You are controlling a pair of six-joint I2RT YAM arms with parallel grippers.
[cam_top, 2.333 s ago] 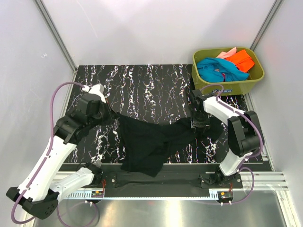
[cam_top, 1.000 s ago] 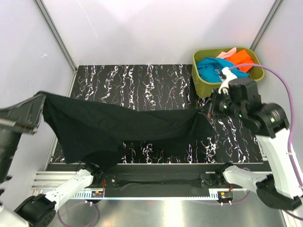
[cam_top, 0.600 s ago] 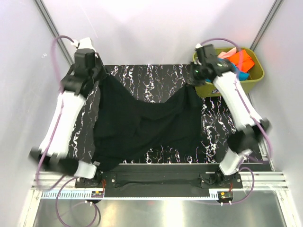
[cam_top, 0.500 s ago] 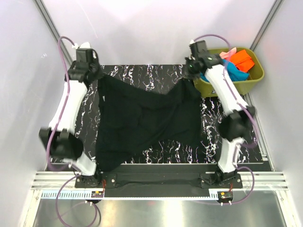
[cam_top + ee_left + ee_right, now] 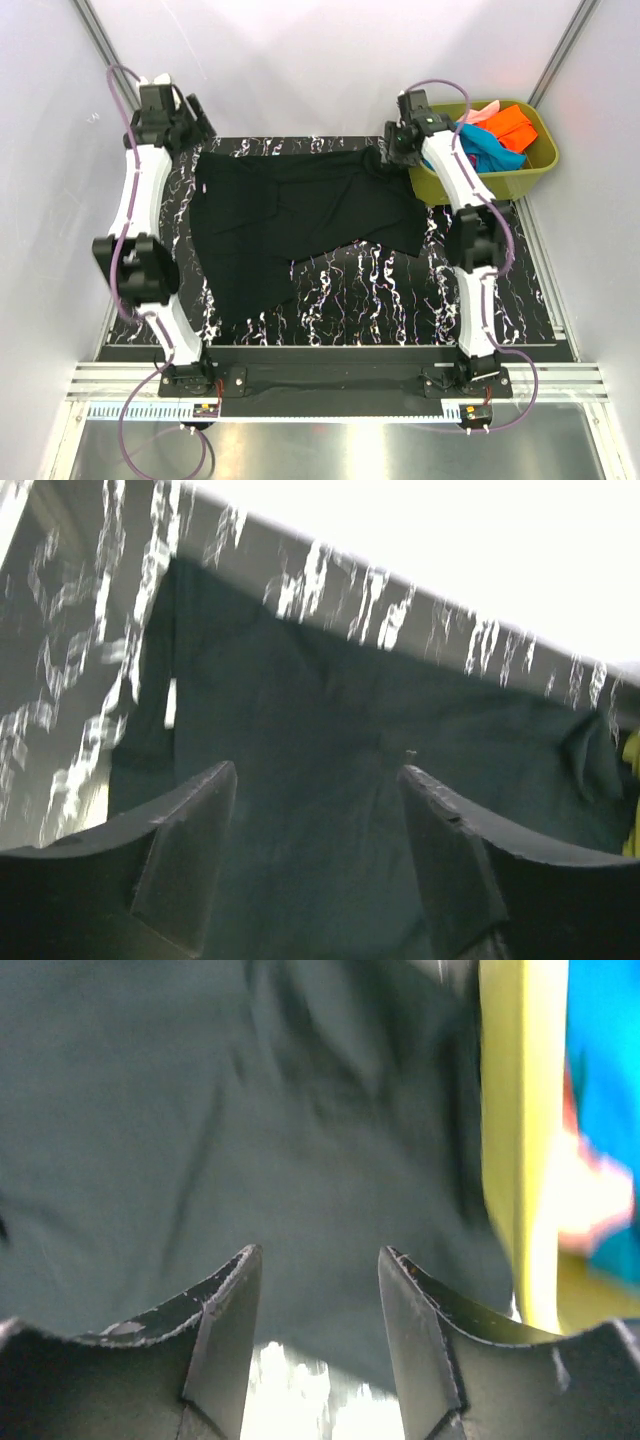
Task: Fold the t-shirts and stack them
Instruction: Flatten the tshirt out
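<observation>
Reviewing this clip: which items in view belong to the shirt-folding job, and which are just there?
Part of the job:
- black t-shirt, spread on the table
- teal t-shirt, orange t-shirt and pink t-shirt, bunched in the tub

Just there:
- olive-green tub
- marbled black table

No lettering, label, brand name or number is showing legibly anywhere in the cell (the fine ticks on the white strip (image 5: 330, 411) at the near edge are coming through too small to read).
</observation>
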